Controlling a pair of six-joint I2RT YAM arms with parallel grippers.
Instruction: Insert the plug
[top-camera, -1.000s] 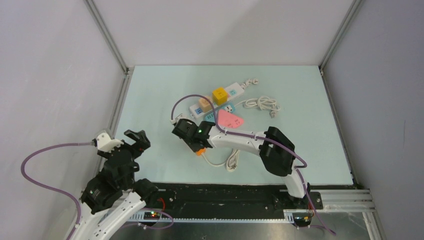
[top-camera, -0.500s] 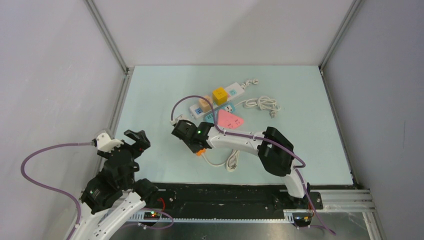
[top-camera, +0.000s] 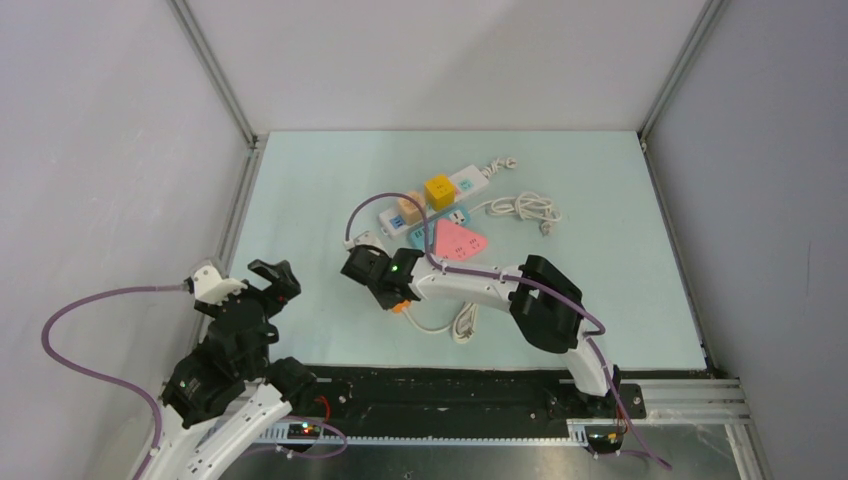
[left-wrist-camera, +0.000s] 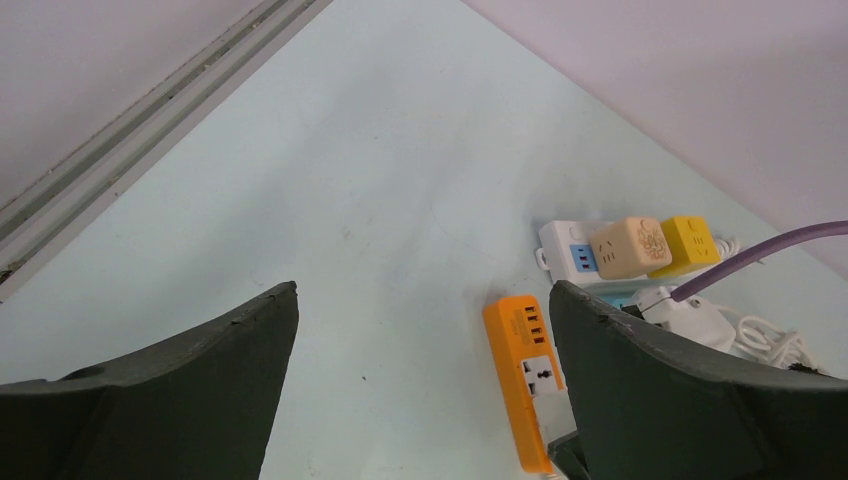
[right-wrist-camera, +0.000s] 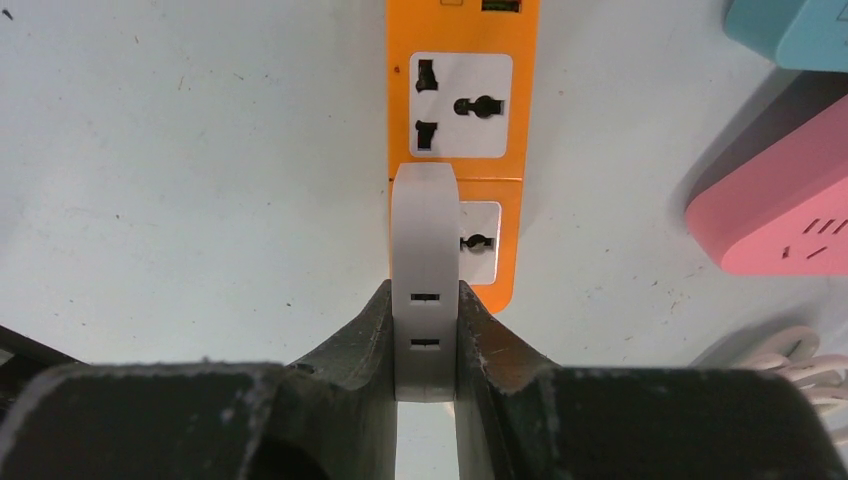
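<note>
Plug (right-wrist-camera: 424, 230) – smooth white plastic; orange pwr strip (right-wrist-camera: 490, 180) – matt plastic; table (right-wrist-camera: 200, 180) matt.

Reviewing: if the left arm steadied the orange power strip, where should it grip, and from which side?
Probably pinch its long sides at the small-port end, from above. The orange power strip lies flat and narrow; that end is clear of the white plug and right gripper.

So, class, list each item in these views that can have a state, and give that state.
Left tool, open, holding nothing.
Right tool, shut on the white plug.
White plug, gripped, over the orange strip's near socket; whether seated cannot be told.
Orange strip, lying flat, far socket empty.
White strip, carrying tan adapter and yellow adapter.
</note>
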